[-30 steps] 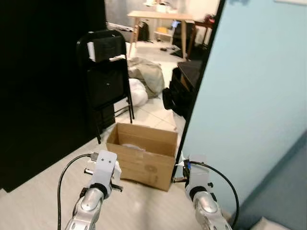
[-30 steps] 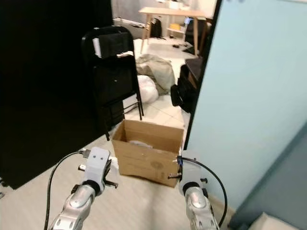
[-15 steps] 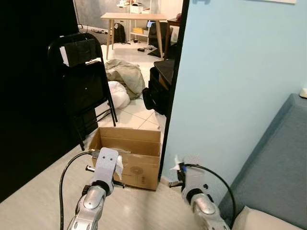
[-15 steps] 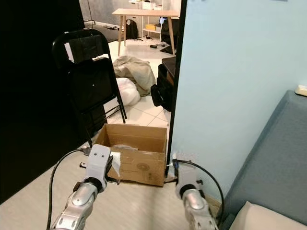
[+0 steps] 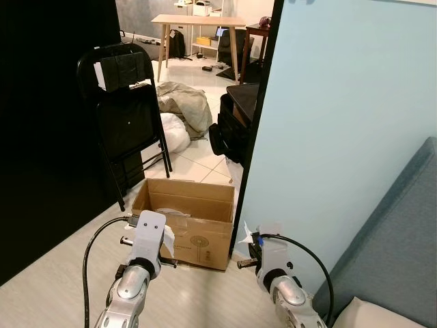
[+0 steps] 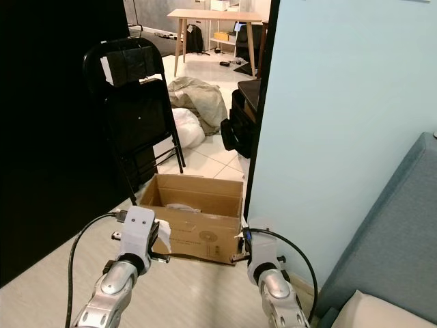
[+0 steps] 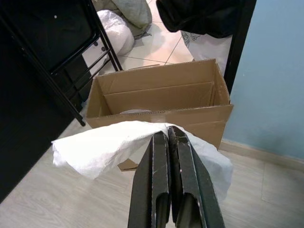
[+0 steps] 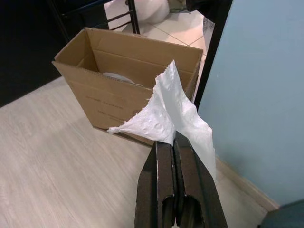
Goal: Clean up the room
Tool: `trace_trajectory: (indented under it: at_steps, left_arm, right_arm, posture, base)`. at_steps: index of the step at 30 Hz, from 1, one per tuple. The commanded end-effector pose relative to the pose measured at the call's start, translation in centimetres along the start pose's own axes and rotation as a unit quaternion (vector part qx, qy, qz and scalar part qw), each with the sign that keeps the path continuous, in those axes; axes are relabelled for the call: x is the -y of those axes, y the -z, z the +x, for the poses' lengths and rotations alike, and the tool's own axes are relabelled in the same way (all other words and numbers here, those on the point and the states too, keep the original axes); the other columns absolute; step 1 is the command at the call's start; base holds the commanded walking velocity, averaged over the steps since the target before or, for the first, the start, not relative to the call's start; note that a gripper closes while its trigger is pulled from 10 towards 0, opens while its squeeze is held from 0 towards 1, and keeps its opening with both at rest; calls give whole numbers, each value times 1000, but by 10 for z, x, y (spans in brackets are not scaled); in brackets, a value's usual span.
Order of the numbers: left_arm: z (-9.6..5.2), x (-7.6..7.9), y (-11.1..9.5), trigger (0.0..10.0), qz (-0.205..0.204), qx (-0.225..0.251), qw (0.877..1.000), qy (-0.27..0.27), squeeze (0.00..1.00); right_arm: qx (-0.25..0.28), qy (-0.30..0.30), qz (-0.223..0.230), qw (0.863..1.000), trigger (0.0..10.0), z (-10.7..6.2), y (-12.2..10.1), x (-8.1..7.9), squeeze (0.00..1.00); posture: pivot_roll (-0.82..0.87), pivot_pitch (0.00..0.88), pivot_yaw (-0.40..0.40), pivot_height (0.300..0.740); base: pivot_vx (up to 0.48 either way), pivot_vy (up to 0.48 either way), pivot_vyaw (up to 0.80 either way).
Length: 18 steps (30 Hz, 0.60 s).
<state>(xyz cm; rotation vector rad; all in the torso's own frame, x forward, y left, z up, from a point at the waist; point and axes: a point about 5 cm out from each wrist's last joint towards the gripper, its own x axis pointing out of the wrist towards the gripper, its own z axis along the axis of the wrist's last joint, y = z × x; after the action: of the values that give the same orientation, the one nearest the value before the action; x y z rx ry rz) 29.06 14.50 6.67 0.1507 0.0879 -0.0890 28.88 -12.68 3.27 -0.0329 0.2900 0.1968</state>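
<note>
Box has slid only slightly back toward the middle of the head view since half a second ago, so the camera barely swung; both tissues look the same as before.

Left gripper (image 7: 167, 137) is clamped on a white tissue (image 7: 104, 147), right gripper (image 8: 172, 145) pinches another tissue (image 8: 173, 114), both held just short of the open cardboard box (image 5: 188, 219) on the floor. Wrist cams show something pale inside the box; head view adds the black folding chair (image 5: 126, 116), blue wall (image 5: 341, 123) and sofa (image 5: 396, 232).

Two crumpled white tissues, left tissue (image 7: 114, 145) and right tissue (image 8: 175, 116), hang just short of the open cardboard box (image 5: 186, 222), which stands upright.
</note>
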Motion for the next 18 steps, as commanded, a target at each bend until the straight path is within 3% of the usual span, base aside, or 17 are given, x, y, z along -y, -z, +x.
trace_trajectory:
  at_steps: [1,18]
  left_arm:
    - [-1,0,-2,10000,-2,8,1000,2,0]
    - [-3,-4,-3,10000,3,14,1000,3,0]
  right_arm:
    - [-10,-1,-1,1000,10000,0,3,0,0]
    - [-9,-6,-2,1000,10000,1,4,-2,0]
  posture:
    - [5,16,-18,740]
    - [13,15,-20,740]
  base:
    - [356,0,0]
    - [367,0,0]
